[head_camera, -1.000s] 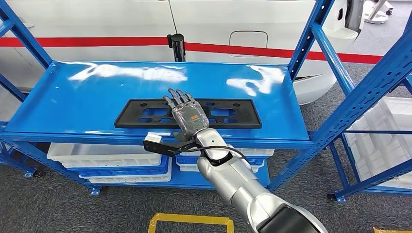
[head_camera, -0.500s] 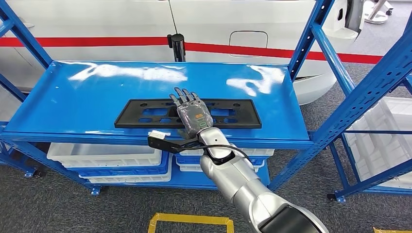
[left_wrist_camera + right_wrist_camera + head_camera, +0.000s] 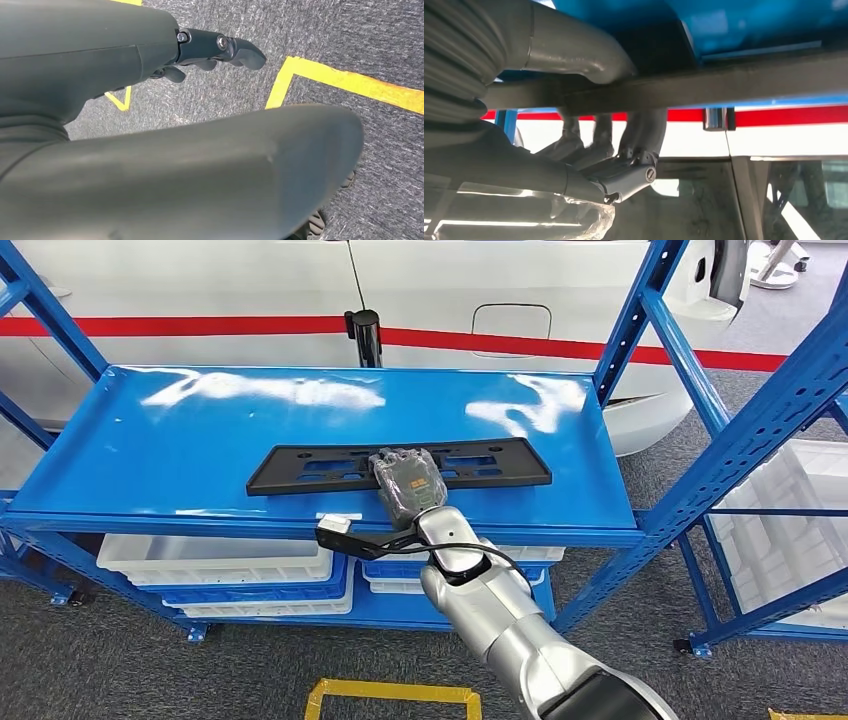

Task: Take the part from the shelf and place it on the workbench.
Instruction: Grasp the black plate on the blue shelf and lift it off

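Gripping the long black plastic part [image 3: 400, 465] at its middle on the blue shelf [image 3: 180, 455], right hand [image 3: 405, 480] with fingers curling over the near edge, thumb [image 3: 574, 42] and fingers [image 3: 644, 130] clamping the dark strip in the right wrist view. Part lying lengthwise near the shelf's front lip, tilting slightly, bare blue surface spreading wide behind and to both sides. Blue uprights [image 3: 745, 440] framing the bay at right. Left hand [image 3: 215, 50] hanging over grey carpet [image 3: 350, 40] beside yellow floor tape [image 3: 345, 80], fingers loosely curling on nothing. White bins [image 3: 215, 560] sitting on the lower tier; white vehicle standing beyond a red barrier belt.
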Controlling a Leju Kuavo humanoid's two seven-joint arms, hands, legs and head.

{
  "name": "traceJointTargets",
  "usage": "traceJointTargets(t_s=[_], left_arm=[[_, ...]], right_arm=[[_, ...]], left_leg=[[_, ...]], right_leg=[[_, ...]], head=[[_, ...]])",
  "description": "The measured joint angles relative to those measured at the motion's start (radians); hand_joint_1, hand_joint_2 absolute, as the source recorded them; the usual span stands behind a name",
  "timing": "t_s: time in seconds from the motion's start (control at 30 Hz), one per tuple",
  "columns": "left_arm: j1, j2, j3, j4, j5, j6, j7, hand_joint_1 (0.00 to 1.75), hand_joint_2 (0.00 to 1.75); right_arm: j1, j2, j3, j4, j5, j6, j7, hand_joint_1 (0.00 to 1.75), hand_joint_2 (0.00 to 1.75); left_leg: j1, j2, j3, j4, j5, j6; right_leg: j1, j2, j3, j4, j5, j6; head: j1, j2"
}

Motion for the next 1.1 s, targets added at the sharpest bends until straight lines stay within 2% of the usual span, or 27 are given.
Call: traceJointTargets(t_s=[0.37,0.63,0.73,0.83,0.9,0.97,1.03,1.1], left_arm=[[-0.002,0.001,0.000,0.000,-0.015,-0.004,-0.001,0.00,0.00],[-0.006,0.001,0.000,0.000,-0.031,-0.007,-0.016,0.00,0.00],[-0.011,0.001,0.000,0.000,-0.042,-0.022,-0.098,0.00,0.00],[-0.021,0.001,0.001,-0.001,-0.051,-0.028,-0.285,0.00,0.00],[-0.030,0.000,0.004,-0.001,-0.049,-0.020,-0.397,0.00,0.00],[-0.039,-0.001,0.013,-0.002,-0.045,-0.021,-0.436,0.00,0.87],[-0.044,-0.002,0.023,-0.002,-0.042,-0.029,-0.424,0.00,1.75],[-0.044,-0.002,0.034,-0.002,-0.033,-0.033,-0.406,0.00,1.75]], right_arm=[[0.011,-0.015,0.006,-0.008,0.145,-0.020,0.054,1.75,1.75],[0.010,-0.025,0.038,-0.009,0.157,-0.053,0.106,1.75,1.75],[0.010,-0.045,0.078,-0.024,0.157,-0.090,0.161,1.75,1.75],[0.013,-0.092,0.133,-0.115,0.157,-0.150,0.229,1.75,1.75],[0.022,-0.129,0.160,-0.231,0.157,-0.182,0.239,1.75,1.75],[0.044,-0.155,0.165,-0.373,0.157,-0.195,0.194,1.75,1.75],[0.080,-0.166,0.155,-0.515,0.156,-0.203,0.112,1.75,1.75],[0.121,-0.167,0.135,-0.647,0.147,-0.226,0.027,1.75,1.75]], left_leg=[[0.000,0.000,0.000,0.000,0.000,0.000],[0.000,0.000,0.000,0.000,0.000,0.000],[0.000,0.000,0.000,0.000,0.000,0.000],[0.000,0.000,-0.001,0.000,0.000,0.000],[0.000,0.000,-0.001,0.001,0.000,0.000],[0.000,0.000,-0.001,0.001,0.000,0.000],[0.000,0.000,-0.001,0.001,0.000,0.000],[0.000,0.000,-0.001,0.001,-0.001,-0.001]], right_leg=[[0.000,0.000,0.000,0.000,0.000,0.000],[0.000,0.000,0.000,0.000,0.000,0.000],[0.000,0.000,0.000,0.000,0.000,0.000],[0.000,-0.001,0.000,0.000,0.000,0.000],[0.000,-0.001,0.000,0.000,0.001,0.000],[0.000,-0.001,0.000,0.000,0.001,0.001],[0.000,-0.001,0.000,0.000,0.000,0.000],[0.000,-0.002,-0.001,0.000,0.000,0.000]], head=[[0.000,0.000],[0.000,0.000],[0.000,0.000],[0.000,0.000],[0.000,0.000],[0.000,0.000],[0.000,0.000],[0.000,0.000]])
